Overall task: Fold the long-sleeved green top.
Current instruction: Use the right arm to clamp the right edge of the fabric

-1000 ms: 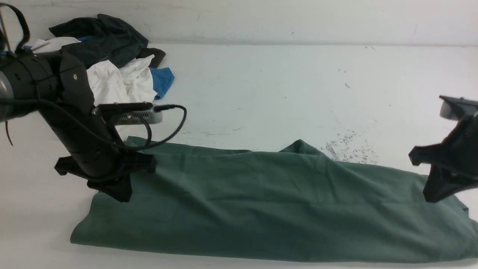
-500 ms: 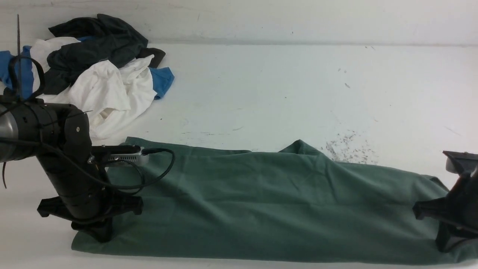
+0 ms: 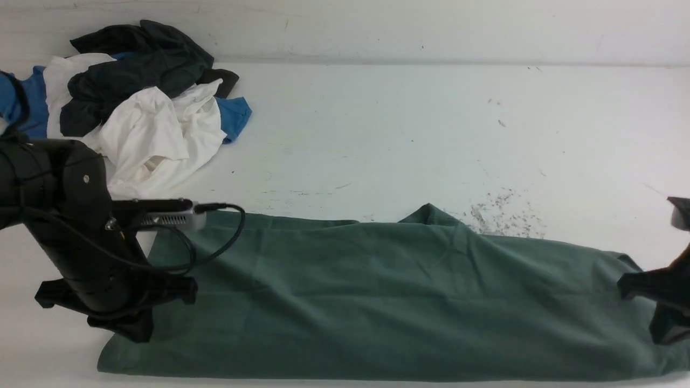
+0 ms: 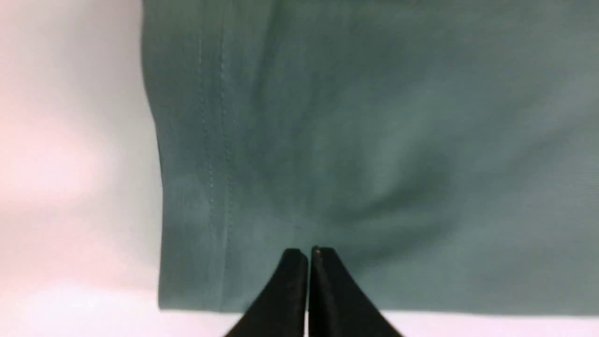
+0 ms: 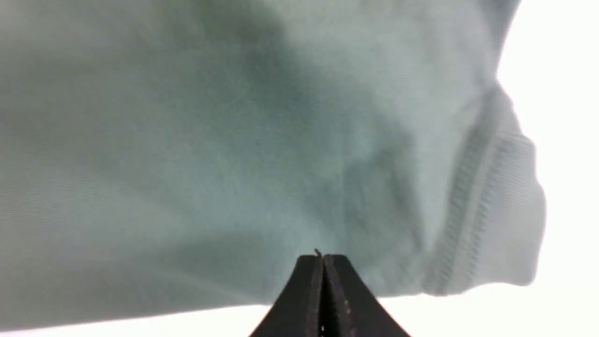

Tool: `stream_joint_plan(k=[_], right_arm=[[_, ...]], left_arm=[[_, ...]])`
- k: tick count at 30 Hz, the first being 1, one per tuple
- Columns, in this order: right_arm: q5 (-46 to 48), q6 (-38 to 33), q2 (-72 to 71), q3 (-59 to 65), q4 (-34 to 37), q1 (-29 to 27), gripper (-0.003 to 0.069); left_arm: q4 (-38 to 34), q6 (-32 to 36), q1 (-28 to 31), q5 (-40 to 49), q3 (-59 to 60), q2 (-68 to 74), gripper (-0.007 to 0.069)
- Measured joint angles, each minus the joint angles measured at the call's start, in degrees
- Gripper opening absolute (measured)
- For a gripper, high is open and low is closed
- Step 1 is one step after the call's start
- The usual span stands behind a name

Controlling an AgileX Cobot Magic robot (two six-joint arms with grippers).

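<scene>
The green long-sleeved top (image 3: 377,302) lies in a long band across the near part of the white table (image 3: 404,124). My left gripper (image 3: 135,331) is at its left end, shut, with cloth (image 4: 374,140) puckering toward the fingertips (image 4: 308,252) close to the stitched hem. At the right end my right gripper (image 3: 666,334) is also shut, and the cloth (image 5: 187,140) lies loose under its tips (image 5: 323,256). A ribbed band (image 5: 496,210) of the top lies beside it. The logo and neck tag are hidden.
A heap of white, dark and blue garments (image 3: 140,108) sits at the back left of the table. Dark specks (image 3: 501,215) mark the surface just beyond the top. The top's near edge runs close to the table's front edge.
Both grippers came toward me and downward, from the middle of the band toward its near edge. The top's left end shifted slightly toward me with them.
</scene>
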Motion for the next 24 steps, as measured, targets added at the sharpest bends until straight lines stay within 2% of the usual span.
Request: stream_joint_plan(k=[4, 7, 11, 14, 20, 24], right_arm=[[2.03, 0.0, -0.47, -2.98, 1.35, -2.88, -0.0013], [4.11, -0.83, -0.36, -7.92, 5.27, -4.26, -0.0008], [4.48, -4.65, -0.24, -12.45, 8.95, -1.42, -0.0004], [3.57, -6.03, -0.19, -16.23, 10.62, 3.54, 0.0002], [3.44, -6.17, -0.13, -17.97, 8.77, 5.75, 0.0025], [3.44, -4.94, 0.09, -17.97, 4.3, 5.86, 0.0038]], left_arm=[[-0.59, 0.53, 0.0, 0.33, -2.69, -1.73, -0.0004], [-1.06, 0.91, 0.0, 2.16, -8.02, -0.48, -0.0004], [-2.59, 1.68, 0.0, 3.28, -13.49, 3.43, -0.0004], [-2.8, 3.48, 0.0, 4.23, -17.51, 7.93, -0.0004], [-0.56, 2.52, 0.0, 2.91, -18.39, 10.16, -0.0004], [0.39, 1.08, 0.0, -0.42, -18.6, 10.57, -0.0004]])
